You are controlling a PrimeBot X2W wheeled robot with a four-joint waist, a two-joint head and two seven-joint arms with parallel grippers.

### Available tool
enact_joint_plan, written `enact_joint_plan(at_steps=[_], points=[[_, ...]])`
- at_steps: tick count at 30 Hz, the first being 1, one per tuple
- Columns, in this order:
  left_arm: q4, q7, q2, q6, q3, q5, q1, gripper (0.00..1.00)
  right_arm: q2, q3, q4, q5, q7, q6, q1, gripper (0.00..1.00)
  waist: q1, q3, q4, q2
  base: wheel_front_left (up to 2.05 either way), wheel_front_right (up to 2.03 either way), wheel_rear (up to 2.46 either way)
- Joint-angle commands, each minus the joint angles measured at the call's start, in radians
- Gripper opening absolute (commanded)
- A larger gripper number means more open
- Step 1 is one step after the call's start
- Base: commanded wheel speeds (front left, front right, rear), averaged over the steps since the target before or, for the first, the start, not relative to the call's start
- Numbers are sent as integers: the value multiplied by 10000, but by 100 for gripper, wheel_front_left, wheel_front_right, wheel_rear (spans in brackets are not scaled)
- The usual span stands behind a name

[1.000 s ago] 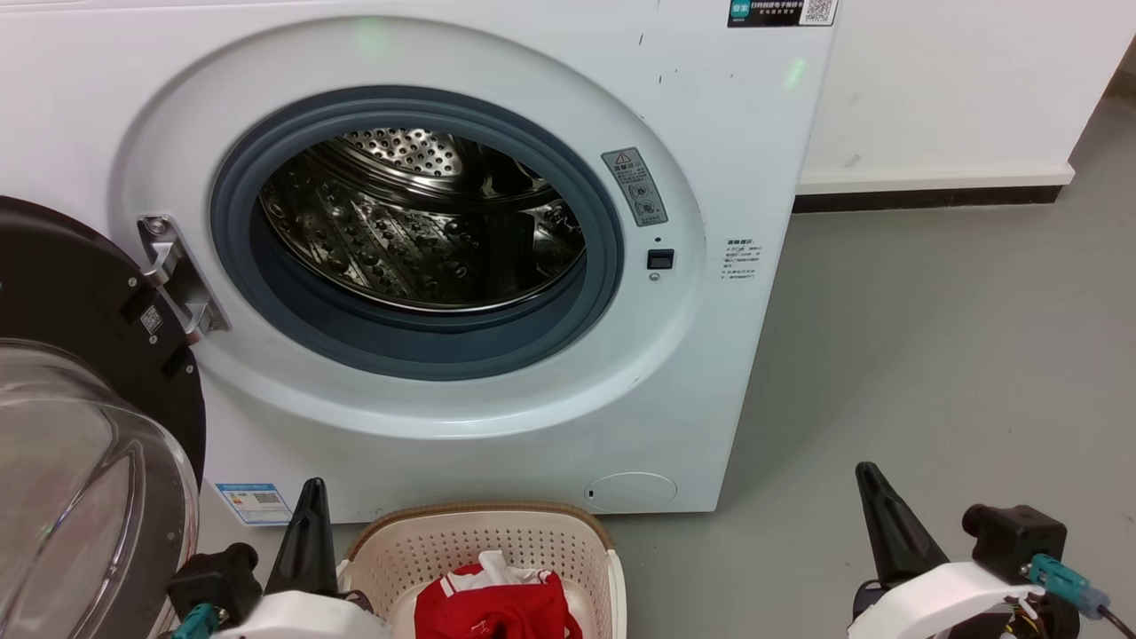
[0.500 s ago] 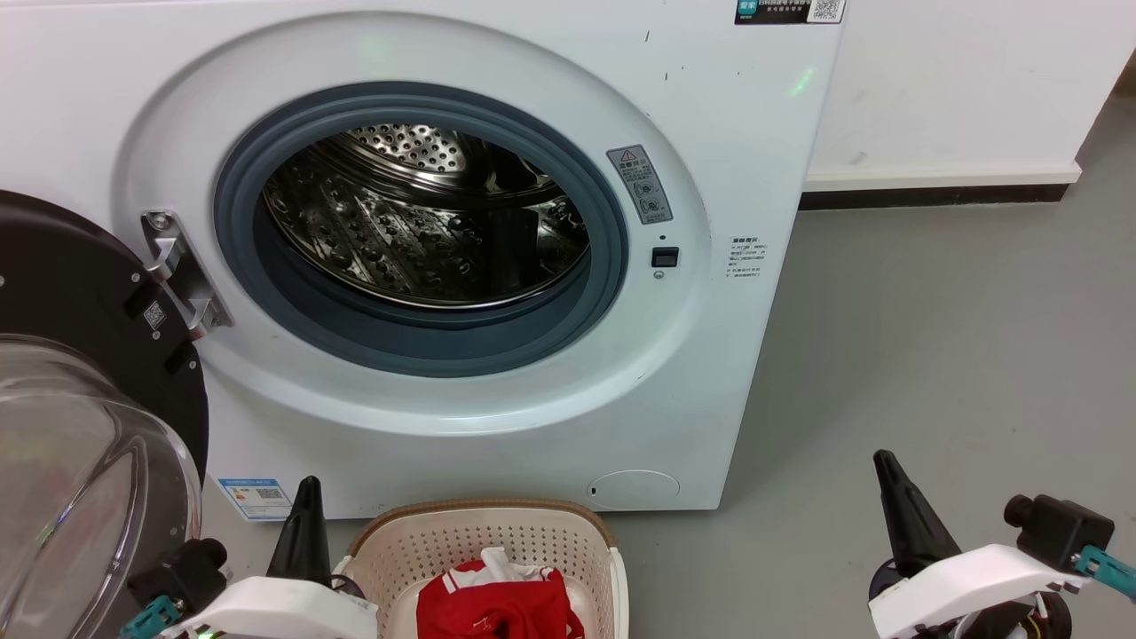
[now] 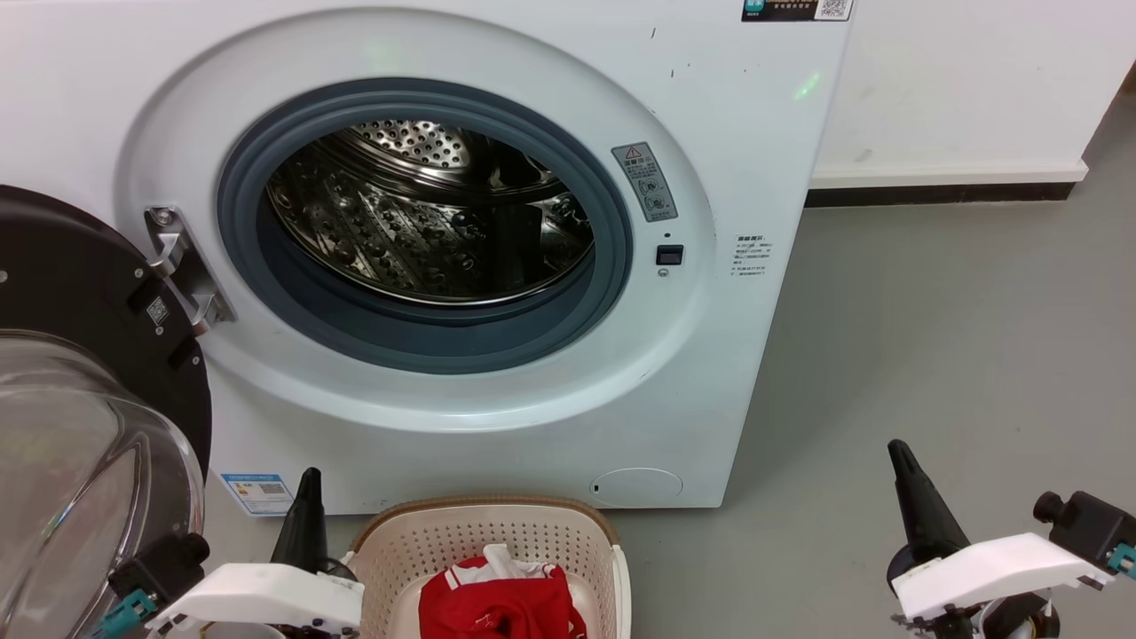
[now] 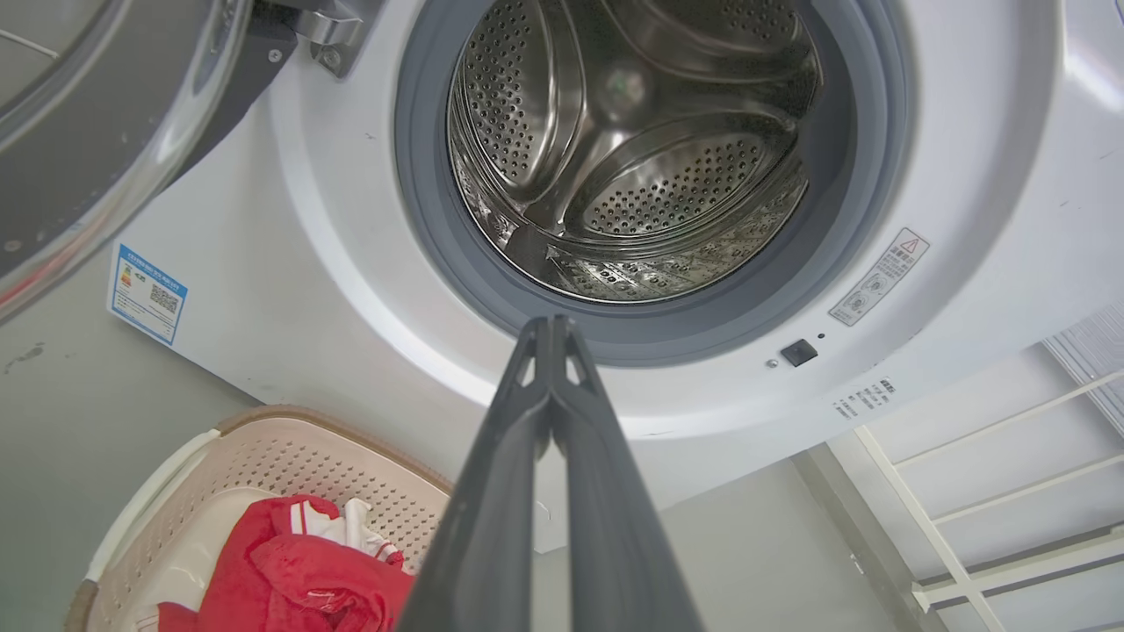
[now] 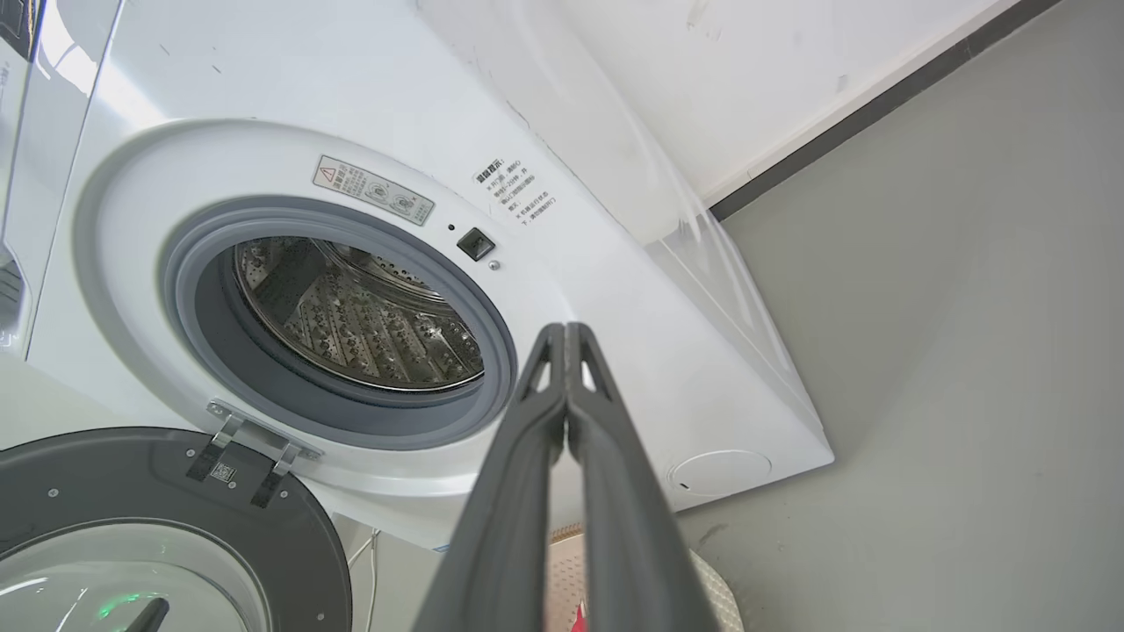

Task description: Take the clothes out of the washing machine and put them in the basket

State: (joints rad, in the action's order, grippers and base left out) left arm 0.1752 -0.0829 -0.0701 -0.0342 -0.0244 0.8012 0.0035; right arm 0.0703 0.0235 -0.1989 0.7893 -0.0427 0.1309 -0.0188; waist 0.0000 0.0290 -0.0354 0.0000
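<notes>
Left gripper (image 4: 549,351): jaws pressed flat together, nothing between them. It hangs low at the lower left of the head view, just beside the basket (image 3: 484,506), pointing up at the porthole. Right gripper (image 5: 565,351): same story, jaws closed on nothing, well apart from the basket out over bare floor on the robot's right. Now the goods: the clothes (image 3: 497,603) lie heaped in the basket, a red bundle w/ a bit of white trim poking out on top. The basket sits on the floor right in front of the washing machine (image 3: 754,133), below the opening. The door (image 3: 80,461) is swung wide to the left, glass bowl facing out. Look into the drum (image 4: 632,158) and it's bare steel, holes and paddles, no red inside it in the left wrist view. Only the low front lip behind the grey gasket (image 3: 612,266) is hidden. So, my read: unloading step looks finished, task approx. done. Next move prob. calls for a quick check of that hidden lip. If it's empty, there's nothing left to grab and the arms can pull clear w/o snagging the basket rim or the door. Surface: smooth grey floor (image 3: 932,355), flat, so the basket should sit steady. Room: white wall (image 3: 958,80) w/ a dark skirting strip (image 3: 932,193) to the right of the machine, and a blue label (image 3: 260,493) low on the machine's front near the door.
</notes>
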Motion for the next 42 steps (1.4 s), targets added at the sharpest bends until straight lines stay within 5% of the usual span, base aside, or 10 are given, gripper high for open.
enact_joint_plan(at_steps=[1,17,42], points=[[-66,74,-11,-63,-76,364,-299,0,75,-59,75,422,46,0,-299,0,0,-6,8,0,0,0,0],[181,708,53,-369,-359,2894,-608,0,100,-345,-87,3096,422,0,-516,0,0,-86,95,0,0,0,0],[421,1287,120,-657,-619,5255,-868,0,85,-657,-243,5547,818,0,-732,0,0,-177,195,0,0,0,0]])
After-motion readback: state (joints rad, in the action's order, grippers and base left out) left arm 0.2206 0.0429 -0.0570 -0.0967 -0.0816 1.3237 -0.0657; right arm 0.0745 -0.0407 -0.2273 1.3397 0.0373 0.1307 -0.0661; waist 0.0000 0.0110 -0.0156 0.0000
